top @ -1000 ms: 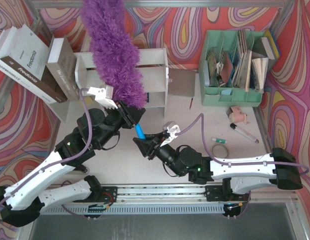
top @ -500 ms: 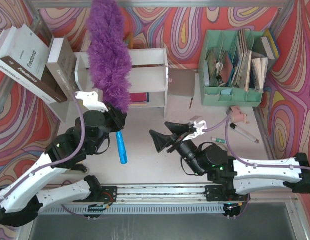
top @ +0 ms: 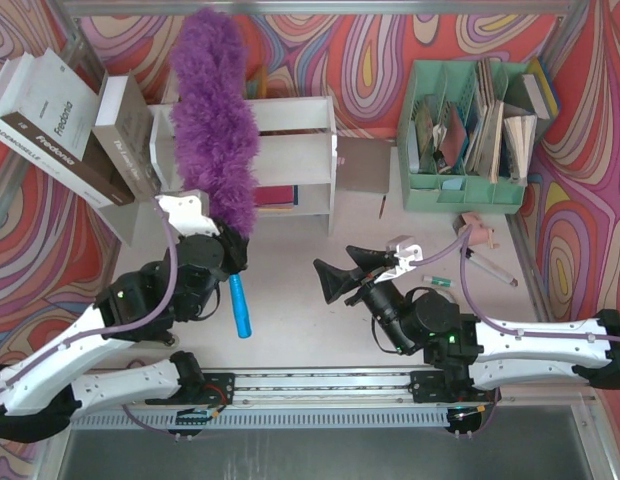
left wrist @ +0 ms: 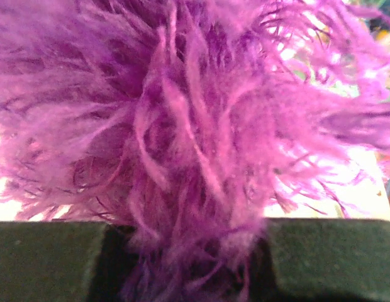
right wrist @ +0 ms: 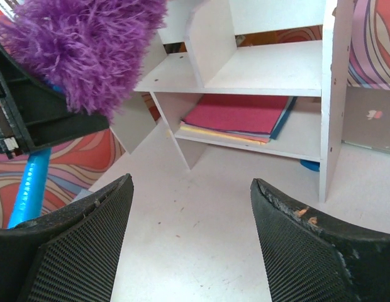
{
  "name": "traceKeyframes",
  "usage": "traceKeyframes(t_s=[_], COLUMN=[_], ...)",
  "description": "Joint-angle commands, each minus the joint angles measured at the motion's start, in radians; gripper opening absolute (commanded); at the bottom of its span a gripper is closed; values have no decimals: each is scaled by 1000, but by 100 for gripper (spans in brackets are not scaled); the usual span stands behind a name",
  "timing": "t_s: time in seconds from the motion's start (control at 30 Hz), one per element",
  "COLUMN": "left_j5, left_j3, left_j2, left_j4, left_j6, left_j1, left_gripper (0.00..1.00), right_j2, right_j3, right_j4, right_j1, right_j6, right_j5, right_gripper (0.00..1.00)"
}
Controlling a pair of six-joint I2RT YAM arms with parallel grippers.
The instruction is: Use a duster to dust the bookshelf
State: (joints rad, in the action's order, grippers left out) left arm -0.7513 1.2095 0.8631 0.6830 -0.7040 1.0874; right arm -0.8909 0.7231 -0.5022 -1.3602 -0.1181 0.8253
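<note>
The purple fluffy duster (top: 213,115) stands up over the left half of the white bookshelf (top: 290,152). Its blue handle (top: 238,306) points down toward me. My left gripper (top: 228,252) is shut on the duster at the base of its head. In the left wrist view purple fluff (left wrist: 195,126) fills the frame between the fingers. My right gripper (top: 333,275) is open and empty, high over the table in front of the shelf. The right wrist view shows the shelf (right wrist: 277,69) with its centre divider, red papers on its lower tier, and the duster head (right wrist: 88,44) at upper left.
Books (top: 60,120) lean at the left of the shelf. A mint-green file organizer (top: 475,130) with papers stands at back right. A marker (top: 488,266), a ring (top: 440,298) and a small pink item (top: 477,229) lie at right. A grey card (top: 363,165) lies beside the shelf.
My right gripper let go of the blue handle, opened and drew back to the right. My left gripper swung the duster upright and shifted it left over the shelf.
</note>
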Motion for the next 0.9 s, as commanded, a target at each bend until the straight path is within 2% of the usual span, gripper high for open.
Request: traceKeyframes(t_s=[0.0,0.13,0.27,0.47,0.6,0.87], left_j5=[-171,-216,-195,-14,57,48], left_j3=[-22,-47,-81,-171,-220,-66], left_j2=[-48,-68,-70,-74,-82,-17], left_j4=[135,217,256,228,179,193], left_j6=[-94,-152,-188,-217,-198,-44], left_j1=[3,4,-9,-124,-173,-177], left_gripper=[0,0,0,0,0,0], right_j2=[18,19,26,40,53,71], right_j3=[-16,-14,-18,-24,-32,-48], right_j4=[31,57,74,99,112,129], right_j1=[7,7,10,10,10,12], right_j6=[-29,-40,-50,-72,-85,-107], right_j5=[39,48,59,73,78,88], right_gripper=[70,70,70,71,71,71])
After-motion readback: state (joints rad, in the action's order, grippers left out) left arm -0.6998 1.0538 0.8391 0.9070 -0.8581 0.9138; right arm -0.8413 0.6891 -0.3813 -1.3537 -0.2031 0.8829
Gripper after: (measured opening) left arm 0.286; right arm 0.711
